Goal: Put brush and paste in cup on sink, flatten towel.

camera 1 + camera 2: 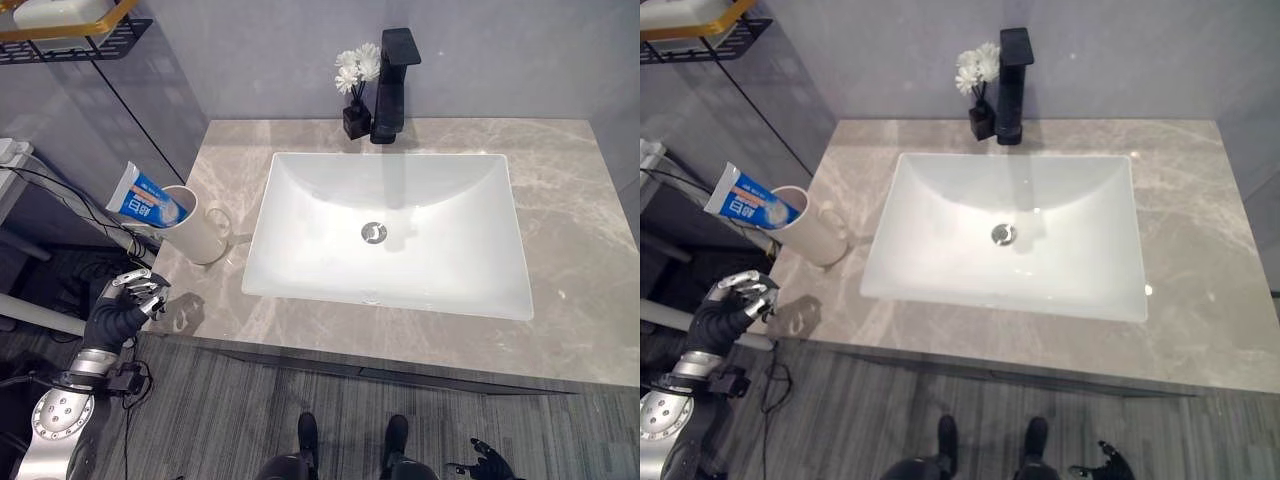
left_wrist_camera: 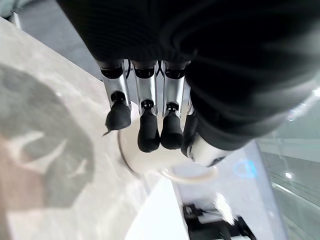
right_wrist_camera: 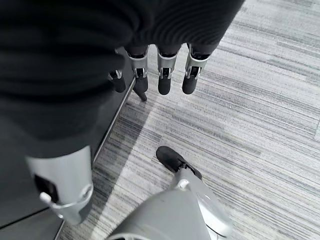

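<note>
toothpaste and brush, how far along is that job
The toothpaste tube already stands in the cream cup on the counter. The left hand is empty by the counter's edge; the right hand hangs low. I see no brush or towel, so those look left.

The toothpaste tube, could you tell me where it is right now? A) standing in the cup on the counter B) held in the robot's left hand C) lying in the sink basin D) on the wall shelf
A: the toothpaste tube sticks out of the cup on the counter, left of the sink.
</note>
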Available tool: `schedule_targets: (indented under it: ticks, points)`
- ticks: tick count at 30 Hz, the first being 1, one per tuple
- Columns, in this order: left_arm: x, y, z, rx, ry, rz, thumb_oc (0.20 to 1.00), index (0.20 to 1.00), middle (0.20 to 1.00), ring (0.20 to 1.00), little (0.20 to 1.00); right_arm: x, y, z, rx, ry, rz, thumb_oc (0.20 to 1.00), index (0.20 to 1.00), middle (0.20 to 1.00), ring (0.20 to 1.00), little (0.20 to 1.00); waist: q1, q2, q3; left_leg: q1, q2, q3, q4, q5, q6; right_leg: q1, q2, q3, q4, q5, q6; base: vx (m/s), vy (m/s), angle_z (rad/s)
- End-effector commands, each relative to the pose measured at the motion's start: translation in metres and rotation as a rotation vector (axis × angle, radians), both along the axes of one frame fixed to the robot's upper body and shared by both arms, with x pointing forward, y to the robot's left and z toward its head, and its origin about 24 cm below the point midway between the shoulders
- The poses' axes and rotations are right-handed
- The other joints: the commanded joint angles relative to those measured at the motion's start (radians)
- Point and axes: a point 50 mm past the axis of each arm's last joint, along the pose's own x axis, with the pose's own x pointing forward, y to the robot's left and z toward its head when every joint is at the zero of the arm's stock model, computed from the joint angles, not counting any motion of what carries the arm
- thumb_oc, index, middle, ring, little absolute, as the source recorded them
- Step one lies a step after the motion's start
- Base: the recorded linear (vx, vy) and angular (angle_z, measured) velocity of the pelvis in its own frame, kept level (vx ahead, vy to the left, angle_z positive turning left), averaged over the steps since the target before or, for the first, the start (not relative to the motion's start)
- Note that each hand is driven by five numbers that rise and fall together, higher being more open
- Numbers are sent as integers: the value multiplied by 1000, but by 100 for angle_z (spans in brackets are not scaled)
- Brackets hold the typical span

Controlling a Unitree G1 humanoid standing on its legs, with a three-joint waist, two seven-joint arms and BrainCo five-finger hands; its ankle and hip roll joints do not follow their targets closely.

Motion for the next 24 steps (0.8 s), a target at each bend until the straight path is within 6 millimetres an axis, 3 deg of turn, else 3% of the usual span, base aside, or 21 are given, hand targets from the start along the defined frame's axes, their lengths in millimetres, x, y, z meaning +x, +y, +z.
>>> schedule_targets:
  ticks: [1, 17, 24]
  points:
    - [13, 8, 28, 75, -132, 35, 200, 200, 200, 200, 200, 18, -5, 6, -9, -57, -39, 1000, 1000, 1000, 1000, 1000, -15, -30, 31, -30, 77, 12, 3, 74, -96, -16, -70, 71, -2, 88, 70, 0, 0, 0]
    - [23, 1, 31, 70, -151, 11, 200, 200, 200, 200, 200, 45, 0, 15, 11, -162, -21, 1000, 1000, 1000, 1000, 1000, -28, -23, 43, -64, 78, 33, 3, 76, -98, -65, -73, 96, -2, 101, 70, 5, 0, -1]
    - [25, -1, 25, 74, -133, 16, 200, 200, 200, 200, 200, 64, 0, 30, -23, -267, 50, 1000, 1000, 1000, 1000, 1000, -41, -18, 49, -62, 84, 49, 3, 74, -100, -76, -69, 110, -2, 102, 70, 16, 2, -7]
